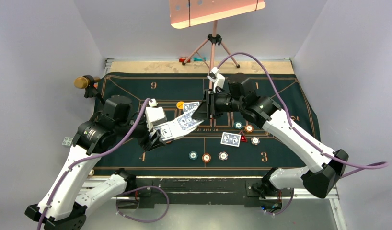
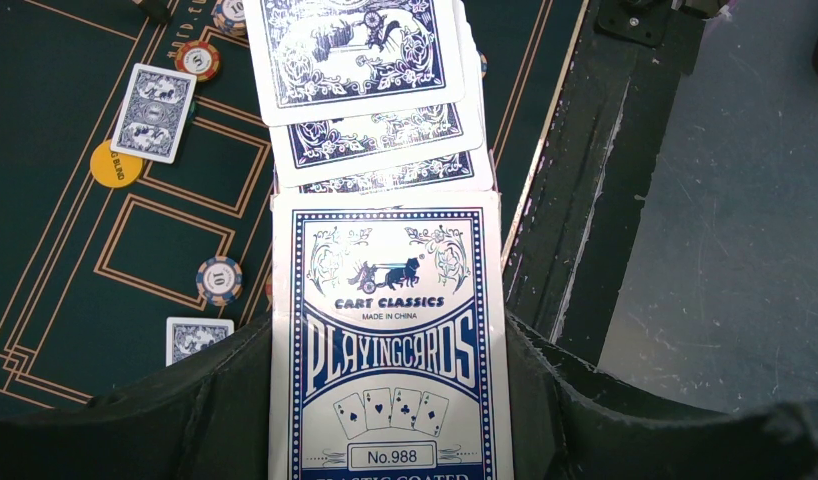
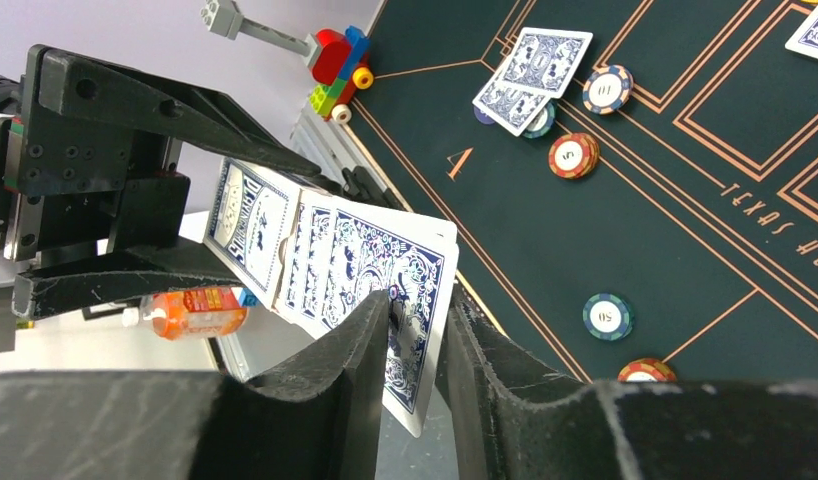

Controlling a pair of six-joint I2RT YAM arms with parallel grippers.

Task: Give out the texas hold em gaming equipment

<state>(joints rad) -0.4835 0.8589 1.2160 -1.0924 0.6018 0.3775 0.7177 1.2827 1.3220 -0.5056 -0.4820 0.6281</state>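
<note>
Left gripper (image 1: 158, 138) clenching card box (image 2: 385, 370) centre frame; right gripper (image 3: 420, 305) straddling top card (image 3: 390, 255), grip unclear. Pinching single card only, sliding along fan.

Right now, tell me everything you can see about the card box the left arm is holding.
The card box looks like white cardboard printed in blue. It reads Playing Cards and shows a horse pulling a cart above four small cards. Its far end is open, and blue-backed cards fan out of it. The left gripper clamps its sides and holds it in the air over the green mat. The right gripper straddles the outermost card's edge.
</note>
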